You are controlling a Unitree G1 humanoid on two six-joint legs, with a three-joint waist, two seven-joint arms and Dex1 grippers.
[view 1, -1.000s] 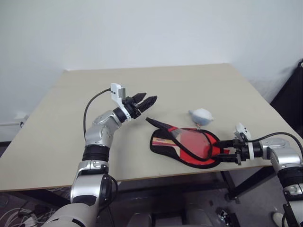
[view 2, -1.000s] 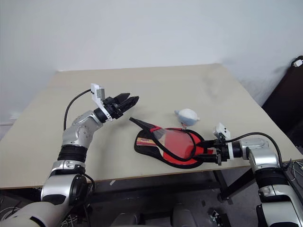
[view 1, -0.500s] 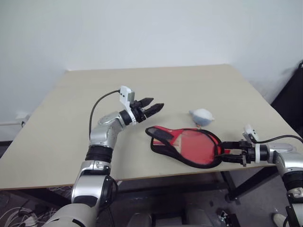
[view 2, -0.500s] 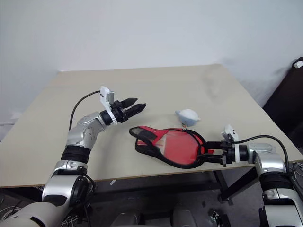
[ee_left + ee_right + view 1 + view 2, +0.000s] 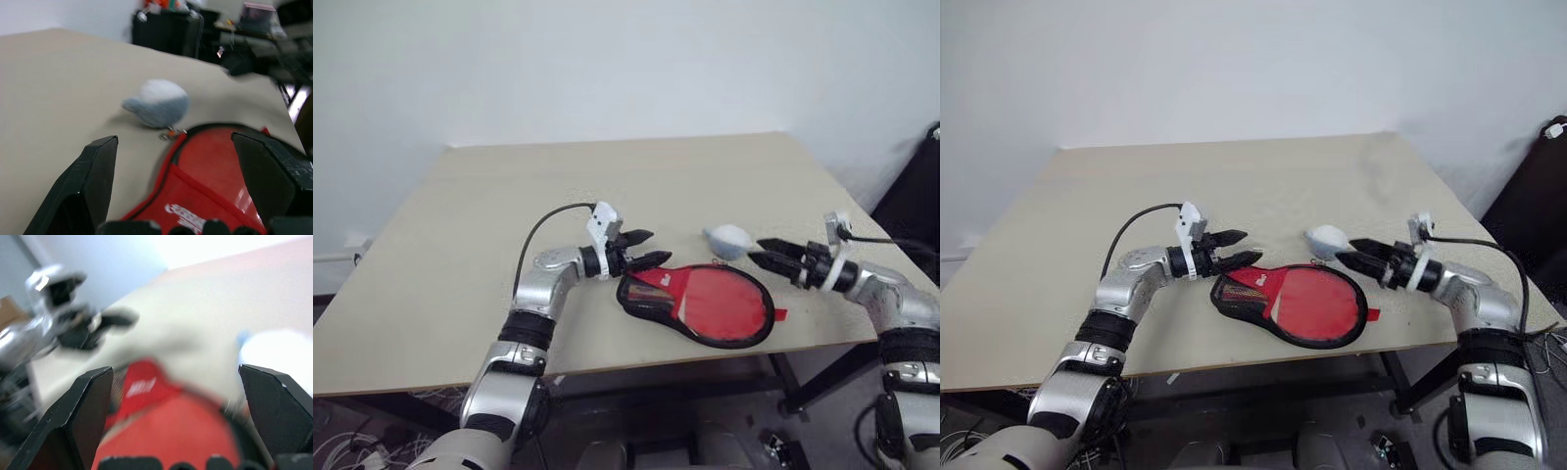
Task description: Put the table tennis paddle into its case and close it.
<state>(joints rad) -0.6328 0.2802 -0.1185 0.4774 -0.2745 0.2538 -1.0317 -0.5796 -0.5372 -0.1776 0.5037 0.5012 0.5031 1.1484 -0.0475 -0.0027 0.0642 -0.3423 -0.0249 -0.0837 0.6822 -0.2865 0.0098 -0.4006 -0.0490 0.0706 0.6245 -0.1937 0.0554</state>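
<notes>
Beige desk point(image 5: 489, 245): case point(image 5: 700, 304) is lying flat, paddle inside; both tools, left point(image 5: 644, 250) and right point(image 5: 771, 253), are hovering wide open, empty; grab the zip edging near 9 o'clock

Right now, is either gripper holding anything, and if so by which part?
Nothing is held. The left gripper is open at the case's handle end; the right gripper is open above the table, clear of the case.

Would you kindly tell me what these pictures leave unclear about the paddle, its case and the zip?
- Red table tennis paddle: its wooden handle shows only dimly through the dark mesh in the black-edged soft case's red flap, head views.
- Zip: too small in the head views to tell how far it is closed; the right wrist view is blurred.
- Small grey-blue round lump: what it is stays unclear.
</notes>
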